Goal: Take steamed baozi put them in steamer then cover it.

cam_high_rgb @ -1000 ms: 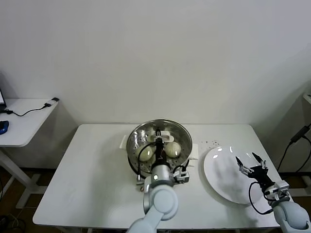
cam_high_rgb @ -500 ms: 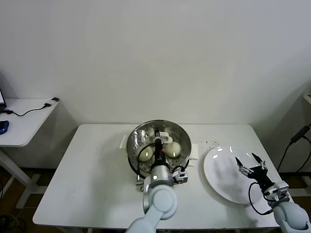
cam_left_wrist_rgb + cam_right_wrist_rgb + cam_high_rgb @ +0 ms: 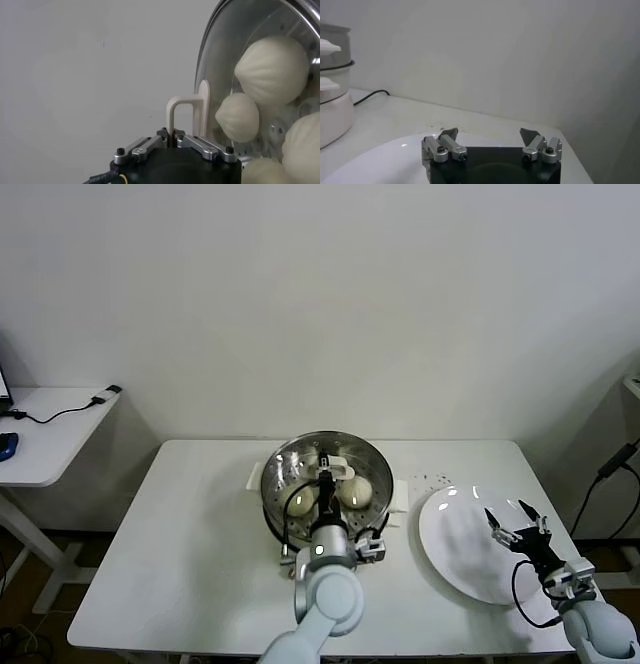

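While the steamer (image 3: pixel 325 484) sits mid-table in the head view, the cover (image 3: pixel 322 476) is seen resting tilted over it, held by its handle (image 3: pixel 334 474) in the left gripper (image 3: pixel 324 474); pale steamed baozi (image 3: pixel 357 492) can be made out through the glass. Off to the right, the right gripper (image 3: pixel 517 521) is parked over the white plate (image 3: pixel 460 549), jaws spread wide.

Left wrist view: the jaws are pinched tight on the whitish handle (image 3: pixel 187 117), with baozi behind the glass.

Right wrist view: fingers (image 3: pixel 445 143) are kept wide apart above the plate (image 3: pixel 380 162), nothing held.
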